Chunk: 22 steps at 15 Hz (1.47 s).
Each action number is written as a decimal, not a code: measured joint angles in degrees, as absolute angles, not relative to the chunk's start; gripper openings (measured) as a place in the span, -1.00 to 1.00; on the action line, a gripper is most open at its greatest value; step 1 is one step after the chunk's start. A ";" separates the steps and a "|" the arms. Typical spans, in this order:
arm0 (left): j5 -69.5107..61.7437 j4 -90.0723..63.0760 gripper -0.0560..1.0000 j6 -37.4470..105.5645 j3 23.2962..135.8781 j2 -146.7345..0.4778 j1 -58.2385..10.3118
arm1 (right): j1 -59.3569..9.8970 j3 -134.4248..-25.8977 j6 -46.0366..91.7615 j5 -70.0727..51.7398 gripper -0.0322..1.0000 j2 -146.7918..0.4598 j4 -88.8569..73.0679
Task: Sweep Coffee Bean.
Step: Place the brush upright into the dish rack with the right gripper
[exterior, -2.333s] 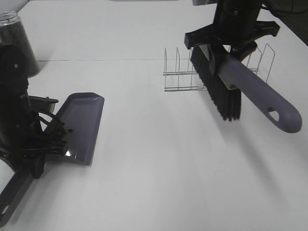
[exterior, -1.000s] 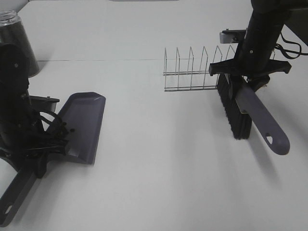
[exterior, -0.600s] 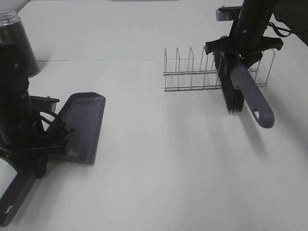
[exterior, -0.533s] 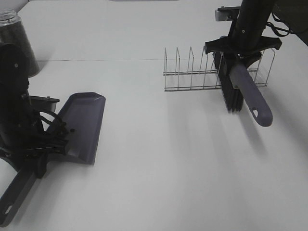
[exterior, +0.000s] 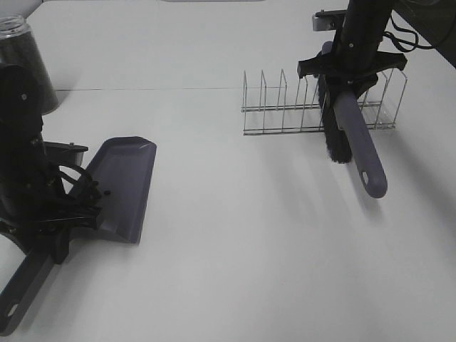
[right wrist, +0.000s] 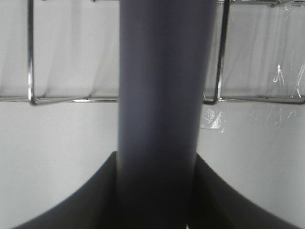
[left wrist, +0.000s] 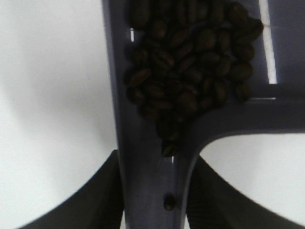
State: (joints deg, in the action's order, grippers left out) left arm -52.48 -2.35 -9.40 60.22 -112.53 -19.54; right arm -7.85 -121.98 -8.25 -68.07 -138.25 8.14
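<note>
Exterior high view: the left gripper is clenched on the handle of the dustpan, which lies flat on the table. The right gripper grasps the brush, raised at the wire rack. No beans show on the table.

Left wrist view: the coffee bean cluster lies inside the dustpan, at its handle end.

Right wrist view: the jaws flank the brush handle.

Sweeping appears complete. Stowing the brush and emptying the dustpan probably remain.

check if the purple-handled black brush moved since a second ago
Yes: the purple-handled black brush swung slightly, its handle end now lower and further left in the view.
</note>
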 joint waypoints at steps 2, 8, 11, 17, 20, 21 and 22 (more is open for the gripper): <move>-52.48 -2.35 -0.30 -9.40 60.22 -112.53 -19.54 | -7.16 -121.98 -7.62 -69.10 -0.23 -138.25 7.96; -52.43 -2.75 -0.30 -9.40 60.22 -112.53 -19.54 | -4.41 -121.98 -1.43 -69.96 -0.23 -138.94 2.64; -52.43 -3.61 -0.30 -8.82 60.22 -112.53 -19.54 | -4.41 -121.98 -1.55 -69.90 -0.23 -138.94 2.52; -50.88 -3.61 -0.30 -8.77 60.22 -112.53 -19.54 | -4.35 -124.96 -1.60 -67.67 -0.23 -138.94 0.34; -50.76 -3.61 -0.30 -8.77 60.22 -112.53 -19.54 | -4.24 -127.48 -1.26 -67.04 -0.23 -138.94 0.00; -50.76 -3.61 -0.30 -8.77 60.22 -112.53 -19.54 | -4.24 -127.77 -1.03 -67.15 -0.23 -138.94 0.00; -50.76 -3.61 -0.30 -8.77 60.22 -112.53 -19.54 | -4.24 -127.77 -0.97 -67.32 -0.23 -139.11 0.00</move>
